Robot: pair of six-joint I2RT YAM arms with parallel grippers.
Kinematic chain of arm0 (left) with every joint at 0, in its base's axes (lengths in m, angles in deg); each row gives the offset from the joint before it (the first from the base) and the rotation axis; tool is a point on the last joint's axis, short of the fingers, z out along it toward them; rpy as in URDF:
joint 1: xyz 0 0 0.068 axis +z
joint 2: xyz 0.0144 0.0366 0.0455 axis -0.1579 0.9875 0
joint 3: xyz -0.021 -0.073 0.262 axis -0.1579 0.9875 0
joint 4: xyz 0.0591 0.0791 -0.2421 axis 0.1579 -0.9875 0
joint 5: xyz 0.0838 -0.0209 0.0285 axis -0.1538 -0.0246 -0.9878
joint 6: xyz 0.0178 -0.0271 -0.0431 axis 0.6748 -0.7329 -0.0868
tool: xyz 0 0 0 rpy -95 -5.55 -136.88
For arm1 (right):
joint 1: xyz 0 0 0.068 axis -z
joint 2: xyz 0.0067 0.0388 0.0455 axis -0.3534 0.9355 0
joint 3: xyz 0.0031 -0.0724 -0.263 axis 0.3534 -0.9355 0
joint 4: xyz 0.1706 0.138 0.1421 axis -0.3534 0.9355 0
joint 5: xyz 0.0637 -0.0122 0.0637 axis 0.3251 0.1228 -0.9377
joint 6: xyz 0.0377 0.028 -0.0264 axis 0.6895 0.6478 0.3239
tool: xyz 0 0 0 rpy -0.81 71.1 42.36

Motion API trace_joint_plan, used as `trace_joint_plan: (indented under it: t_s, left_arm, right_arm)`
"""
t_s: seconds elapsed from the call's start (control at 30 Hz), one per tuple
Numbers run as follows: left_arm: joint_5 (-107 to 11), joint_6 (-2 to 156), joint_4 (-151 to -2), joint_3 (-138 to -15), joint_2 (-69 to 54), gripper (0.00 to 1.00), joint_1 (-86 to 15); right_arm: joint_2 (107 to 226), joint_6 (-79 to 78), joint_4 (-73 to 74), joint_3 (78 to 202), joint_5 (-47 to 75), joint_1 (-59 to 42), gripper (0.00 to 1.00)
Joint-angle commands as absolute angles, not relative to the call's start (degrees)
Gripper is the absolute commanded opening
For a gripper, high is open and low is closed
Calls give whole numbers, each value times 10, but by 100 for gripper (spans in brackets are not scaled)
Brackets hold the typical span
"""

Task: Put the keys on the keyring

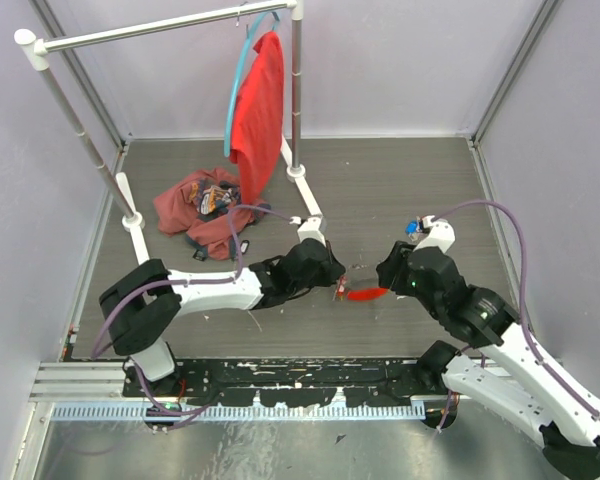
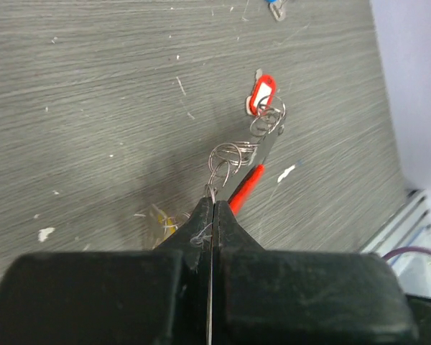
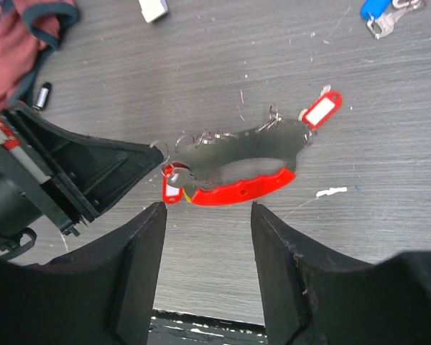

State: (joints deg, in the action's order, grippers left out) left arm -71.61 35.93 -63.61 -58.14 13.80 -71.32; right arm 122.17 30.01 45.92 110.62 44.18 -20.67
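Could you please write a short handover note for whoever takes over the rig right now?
Left gripper: shut, pinching an end ring of the keyring.
Right gripper: open, empty, above the keyring's red strap.
Done: a red tag hangs on the rings.
Left: the blue key lies loose on the table, apart from the ring; thread it on.
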Motion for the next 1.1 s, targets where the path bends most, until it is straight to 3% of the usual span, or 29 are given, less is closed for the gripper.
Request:
trace_joint_plan:
  t_s: [0.0, 0.27, 0.6, 0.87, 0.93, 1.07]
  left_arm:
    - [-689, 506, -723, -632, 98, 0, -711]
    - [-633, 696, -823, -679, 11, 0, -711]
    - [-555, 848, -1034, -782, -77, 0, -711]
    - [-510, 875, -1093, -795, -176, 0, -710]
    - [-512, 879, -1099, -797, -194, 0, -711]
    - [-490, 887, -1113, -805, -216, 0, -711]
  right_arm:
    - [1175, 284, 437, 1131, 466, -207, 56]
    - [1101, 255, 405, 1121, 462, -208, 56]
    - [1107, 199, 339, 1146, 376, -208, 59]
    - [1181, 119, 301, 1194, 251, -208, 77]
    - [1205, 105, 309, 1215, 232, -208, 74]
    - [1234, 55, 295, 1237, 130, -208, 60]
